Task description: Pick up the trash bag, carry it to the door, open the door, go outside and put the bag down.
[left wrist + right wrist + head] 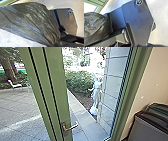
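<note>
Trash bag (28, 20): soft film, likely slippery; weight uncertain. My left fingers (61, 43) pinch its gathered neck (53, 43), best hold, I judge. Right side: cannot tell.

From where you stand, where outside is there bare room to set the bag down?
The paving looks bare between the white chair and the green upright with the door handle. It is crowded by the block wall, where the pale statue stands close to the bushes.

Green door post (58, 92) obstructs ahead. Dark container (150, 128) blocks space beside the wall (147, 84). Room exists before lever handle (71, 127).
</note>
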